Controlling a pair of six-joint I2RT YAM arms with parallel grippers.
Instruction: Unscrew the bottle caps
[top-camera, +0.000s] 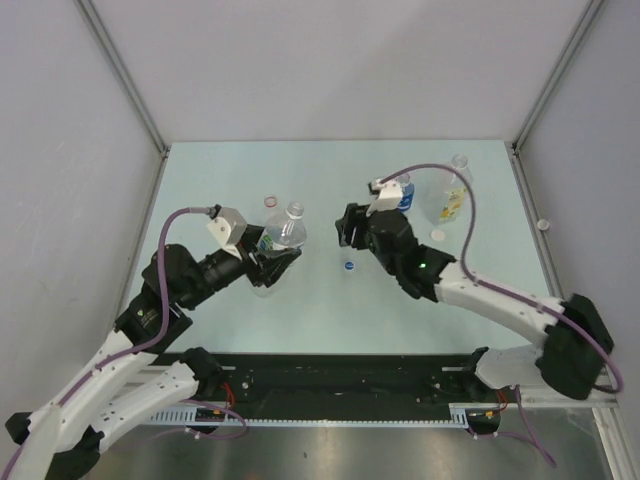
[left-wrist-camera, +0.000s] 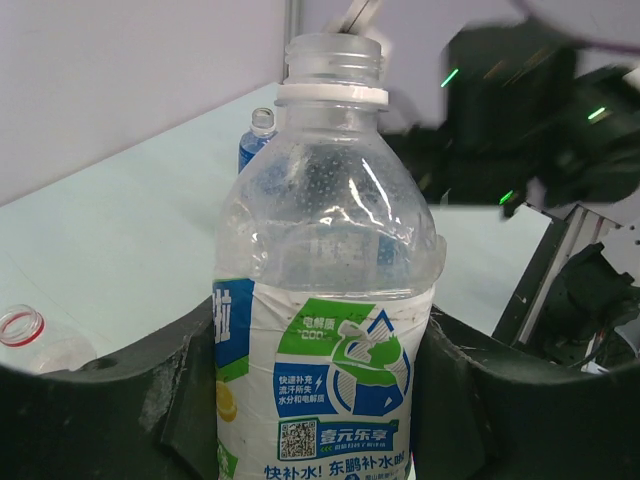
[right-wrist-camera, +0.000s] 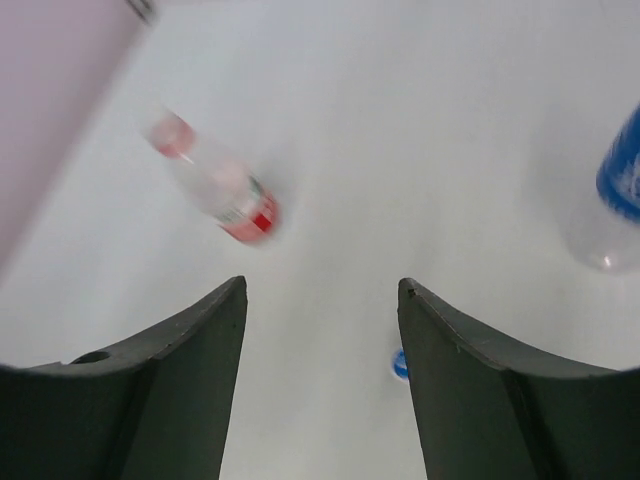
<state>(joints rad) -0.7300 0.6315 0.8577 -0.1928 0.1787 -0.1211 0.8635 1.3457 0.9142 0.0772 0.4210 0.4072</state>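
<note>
1. The right end effector (top-camera: 345, 228) is hanging released in the top view, jaws apart and gripping nothing, just right of the white-and-blue-labelled bottle (top-camera: 289, 225). The left end effector (top-camera: 272, 262) is clenching that bottle around its body. A blue cap (top-camera: 349, 265) is lying on the worktop (top-camera: 300, 165) right of the bottle, and a white cap (top-camera: 438, 235) is lying well to its right. The red-labelled bottle (top-camera: 270, 203) is sitting just beyond it.
2. In the left wrist view the held bottle's threaded neck (left-wrist-camera: 333, 60) is showing bare, with the fingers (left-wrist-camera: 100, 410) pressing its label from both sides. Whether its base is resting on the worktop, I cannot tell.
3. In the right wrist view nothing is sitting between the fingers (right-wrist-camera: 180, 390). The blue cap (right-wrist-camera: 399, 364) is peeking out beside one of them, on the worktop.
4. The step in hand is looking like parting from the freed cap. Doing it well is calling for a straight lift with jaws wide, so that no finger is flicking the cap. The left grip should be holding the soft plastic firmly without crushing it.
5. Open worktop is lying nearer than the bottle and beyond it. The framed edge (top-camera: 528, 200) is running well right of the bottle, past the larger bottle (top-camera: 452, 200), so retreating rightward is needing care.
</note>
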